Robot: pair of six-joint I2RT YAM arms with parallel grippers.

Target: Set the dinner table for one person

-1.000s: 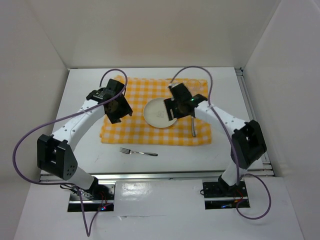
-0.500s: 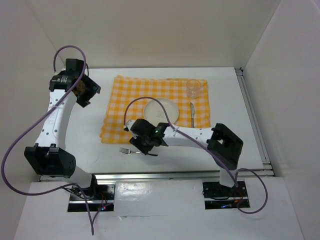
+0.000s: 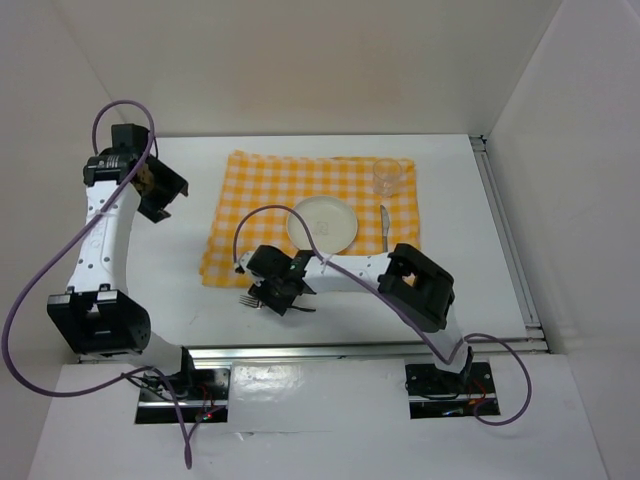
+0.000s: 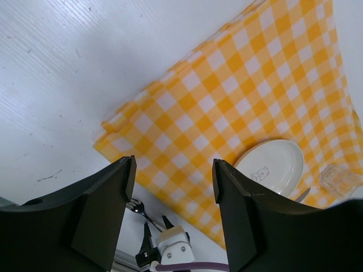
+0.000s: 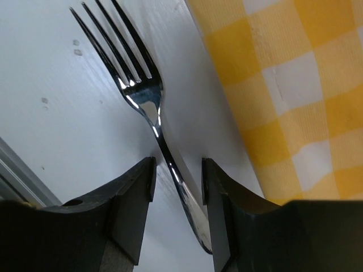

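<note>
**Straddling the fork (image 5: 148, 102) on the bench (image 3: 180, 280)**

Your right fingers (image 5: 133, 209) stand narrowed either side of its handle, gaps showing, nothing gripped. It lies on bare white surface just off the checked cloth's (image 3: 260, 190) near edge. Your left fingers (image 4: 108, 209) hang wide and empty over the far left.

- Large, flat, matte white rectangular table (image 3: 450, 190).
- Yellow-and-white checked cloth (image 3: 260, 200) lies spread on it.
- Silver metal fork (image 5: 148, 107) lies on bare table, just beside the cloth's near edge.
</note>
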